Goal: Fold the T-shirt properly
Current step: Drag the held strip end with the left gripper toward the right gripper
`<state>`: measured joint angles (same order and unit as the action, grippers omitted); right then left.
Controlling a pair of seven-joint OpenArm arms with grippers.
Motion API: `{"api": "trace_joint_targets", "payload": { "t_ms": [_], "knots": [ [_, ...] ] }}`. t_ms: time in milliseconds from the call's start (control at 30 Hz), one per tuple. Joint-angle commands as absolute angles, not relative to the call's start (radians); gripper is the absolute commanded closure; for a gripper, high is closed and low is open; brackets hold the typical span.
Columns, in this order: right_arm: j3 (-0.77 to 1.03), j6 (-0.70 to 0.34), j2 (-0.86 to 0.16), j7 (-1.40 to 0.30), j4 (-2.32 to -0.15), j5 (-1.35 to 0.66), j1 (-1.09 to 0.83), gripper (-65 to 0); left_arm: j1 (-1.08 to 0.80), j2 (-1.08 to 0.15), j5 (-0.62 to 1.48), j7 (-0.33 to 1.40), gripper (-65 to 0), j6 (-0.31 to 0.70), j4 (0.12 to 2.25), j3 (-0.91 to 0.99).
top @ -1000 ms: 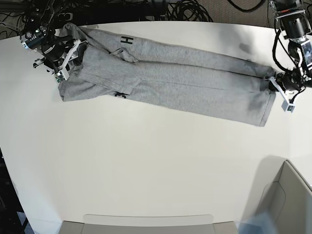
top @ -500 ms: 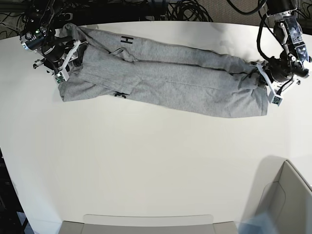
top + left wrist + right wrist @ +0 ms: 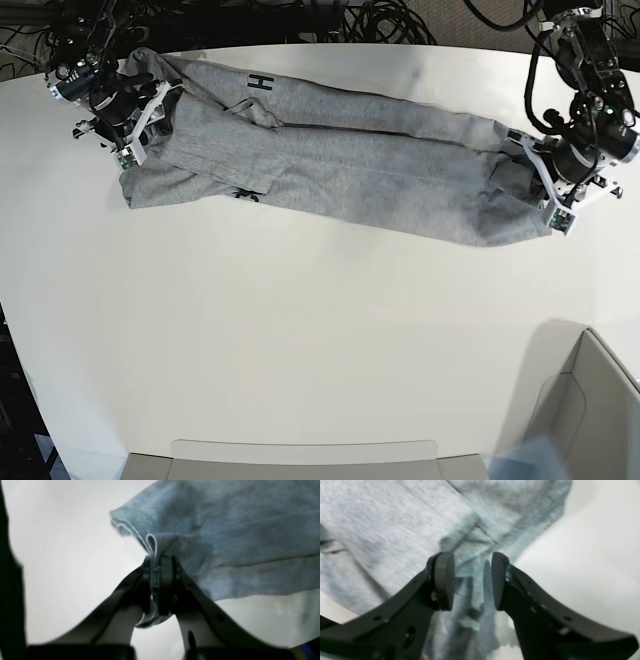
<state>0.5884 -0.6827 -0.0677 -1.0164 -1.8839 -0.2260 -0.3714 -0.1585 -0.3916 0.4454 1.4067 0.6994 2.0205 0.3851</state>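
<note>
Wide white table (image 3: 300,340), black cables (image 3: 380,20) behind, grey bin (image 3: 585,420) at corner

Left arm at right edge of base view, left gripper (image 3: 157,566) pinched tight on T-shirt (image 3: 340,165) hem fold; right arm at upper left, right gripper (image 3: 470,580) jaws apart with nothing between the pads

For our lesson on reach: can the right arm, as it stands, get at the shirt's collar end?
Probably yes: the right gripper hangs open directly over that end of the T-shirt, with its jaws empty and nothing in between.
</note>
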Motion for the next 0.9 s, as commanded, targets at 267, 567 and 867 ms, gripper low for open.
{"api": "trace_joint_targets", "payload": {
  "t_ms": [267, 567, 867],
  "knots": [
    [0.593, -0.698, -0.081, -1.001, -1.902, -0.231, -0.366, -24.4, -0.153, -0.354, 0.444, 1.396, 0.0, 0.698, 2.037, 0.134],
    [0.591, -0.698, -0.081, -1.001, -1.900, -0.231, -0.369, -24.4, -0.154, -0.251, 0.444, 1.396, 0.0, 0.696, 2.038, 0.002],
    [0.591, -0.698, -0.079, -1.001, -1.900, -0.231, -0.366, -24.4, -0.150, -0.209, 0.443, 1.396, 0.0, 0.541, 2.037, -0.136]
  ]
}}
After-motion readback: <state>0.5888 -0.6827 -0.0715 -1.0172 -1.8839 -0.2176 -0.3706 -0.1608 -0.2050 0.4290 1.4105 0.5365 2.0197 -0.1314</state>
